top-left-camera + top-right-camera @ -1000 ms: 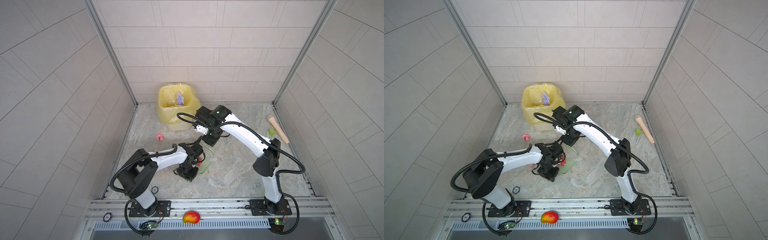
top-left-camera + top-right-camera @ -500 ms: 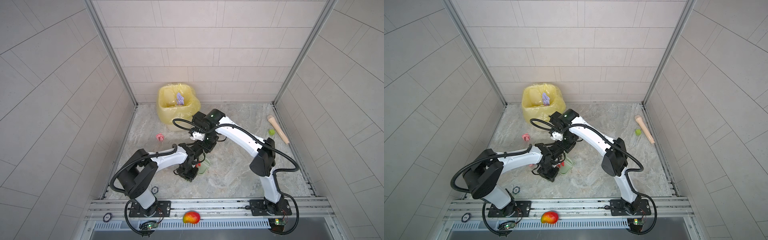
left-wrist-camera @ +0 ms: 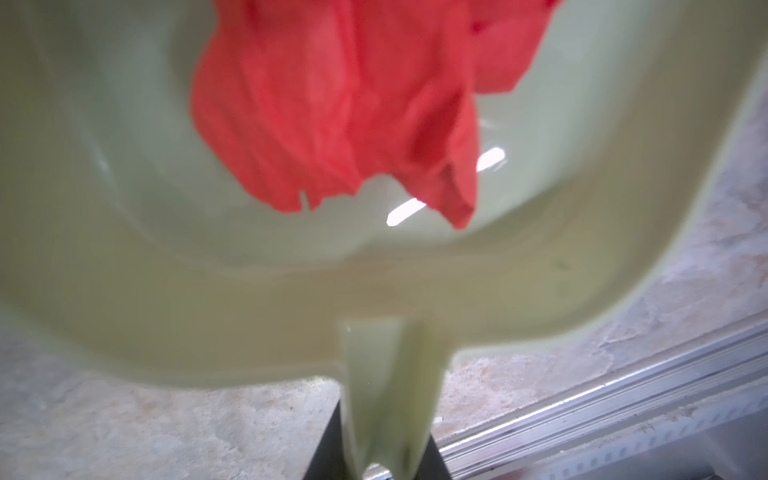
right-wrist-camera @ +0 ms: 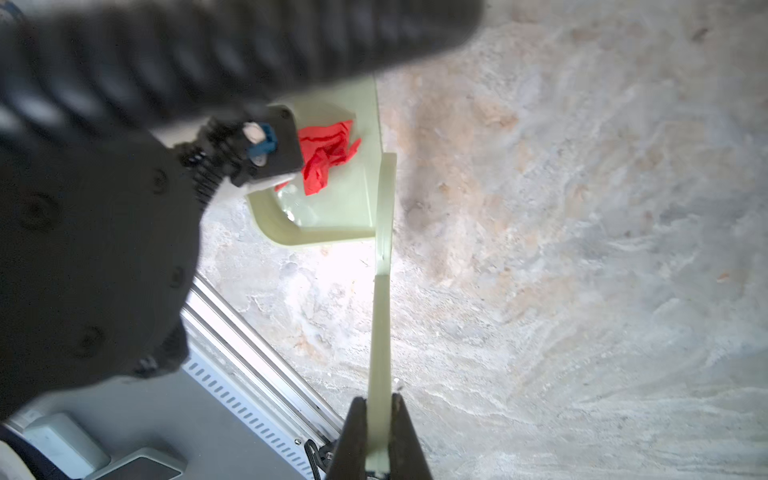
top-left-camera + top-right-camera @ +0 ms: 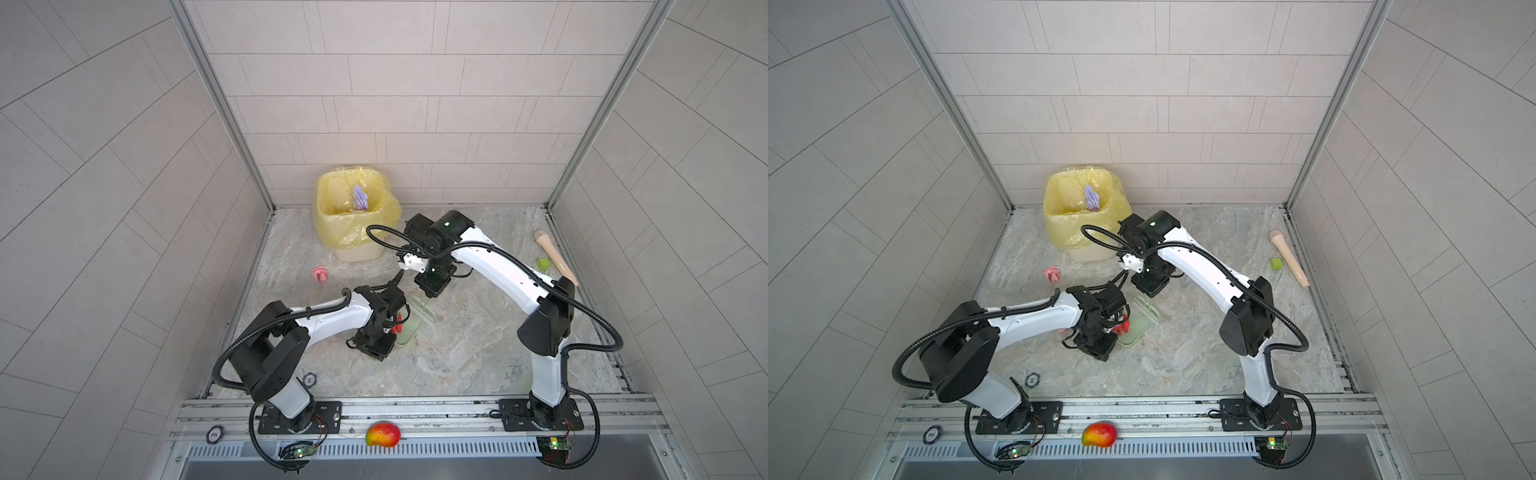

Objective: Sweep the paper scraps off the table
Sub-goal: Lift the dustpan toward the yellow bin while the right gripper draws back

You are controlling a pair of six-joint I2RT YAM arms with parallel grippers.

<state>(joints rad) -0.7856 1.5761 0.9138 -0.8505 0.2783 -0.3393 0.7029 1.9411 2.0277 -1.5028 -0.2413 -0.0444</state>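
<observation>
Tightly, left hand (image 3: pixel 386 453) clamps the dustpan (image 3: pixel 249 316), right hand (image 4: pixel 379 432) the sweeper (image 4: pixel 380 316); red scrap (image 3: pixel 332 104) lies in the dustpan

Table (image 5: pixel 478 353) front right free; bin (image 5: pixel 353 253) (yellow liner) blocks back left.

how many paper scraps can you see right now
3. A pink one lies on the table in front of the yellow-lined bin; a red one sits in the green dustpan; a lavender one is inside that bin. Others may hide under the arms.
</observation>
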